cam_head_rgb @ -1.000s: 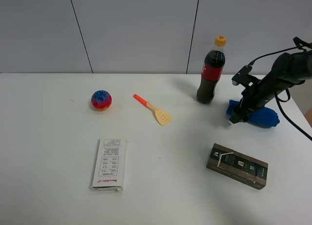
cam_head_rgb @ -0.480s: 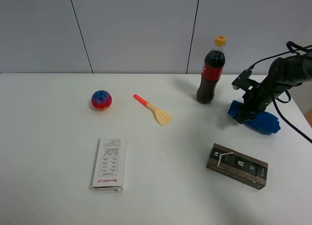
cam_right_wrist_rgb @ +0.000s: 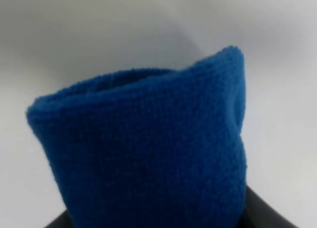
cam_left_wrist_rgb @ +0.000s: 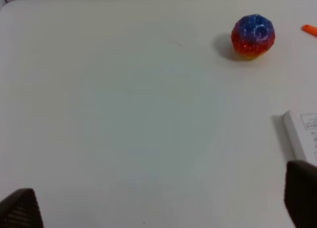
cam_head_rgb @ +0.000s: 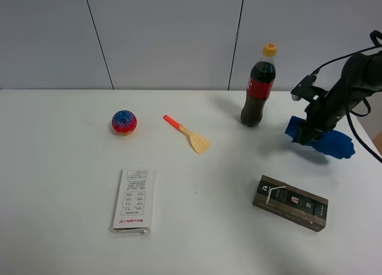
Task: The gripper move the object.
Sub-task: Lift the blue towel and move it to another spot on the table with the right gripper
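Observation:
The object is a bright blue soft bundle [cam_head_rgb: 335,144], pinched in the middle, at the table's right side, right of the cola bottle. My right gripper [cam_head_rgb: 309,130], black with trailing cables, is shut on the bundle's pinched middle and holds it tilted, its left end raised. In the right wrist view the blue cloth [cam_head_rgb: 293,127] [cam_right_wrist_rgb: 148,149] fills the lower middle of the frame, with a dark finger [cam_right_wrist_rgb: 265,217] at its edge. My left gripper [cam_left_wrist_rgb: 158,203] is open and empty over bare table; it does not show in the exterior view.
A cola bottle [cam_head_rgb: 258,87] stands left of the bundle. A dark box [cam_head_rgb: 290,202] lies in front of it. An orange-handled spatula [cam_head_rgb: 188,133], a red-and-blue speckled ball [cam_head_rgb: 124,122] [cam_left_wrist_rgb: 253,36] and a white box [cam_head_rgb: 134,200] [cam_left_wrist_rgb: 301,139] lie further left.
My right gripper has moved to the right, away from the bottle, carrying the blue bundle with it and lifting it slightly. The left gripper's earlier state is not shown.

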Available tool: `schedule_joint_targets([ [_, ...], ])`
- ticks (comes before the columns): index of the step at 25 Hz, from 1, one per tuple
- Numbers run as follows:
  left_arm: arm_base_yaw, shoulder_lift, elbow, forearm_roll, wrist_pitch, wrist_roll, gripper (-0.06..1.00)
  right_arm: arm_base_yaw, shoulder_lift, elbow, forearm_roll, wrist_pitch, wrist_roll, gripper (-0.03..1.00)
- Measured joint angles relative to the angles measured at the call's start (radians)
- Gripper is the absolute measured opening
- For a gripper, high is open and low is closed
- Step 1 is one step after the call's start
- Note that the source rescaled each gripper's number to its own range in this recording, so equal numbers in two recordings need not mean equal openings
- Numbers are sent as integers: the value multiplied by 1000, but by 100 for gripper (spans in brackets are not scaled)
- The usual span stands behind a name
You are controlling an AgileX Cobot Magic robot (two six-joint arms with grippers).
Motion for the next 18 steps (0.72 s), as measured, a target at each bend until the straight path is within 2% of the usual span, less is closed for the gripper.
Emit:
schedule_joint_targets([
  [3, 0, 0, 0, 0, 0, 0, 100, 3, -41, 0, 54, 37, -2, 0],
  [6, 0, 0, 0, 0, 0, 0, 100, 52, -84, 0, 108, 115, -28, 0],
  [9, 0, 0, 0, 0, 0, 0, 100, 153, -96, 0, 170, 174, -39, 0],
  [13, 0, 0, 0, 0, 0, 0, 100, 300, -96, -8, 270, 166, -58, 0],
  [18, 0, 0, 0, 0, 0, 0, 100, 446, -52, -140, 330, 142, -64, 0],
])
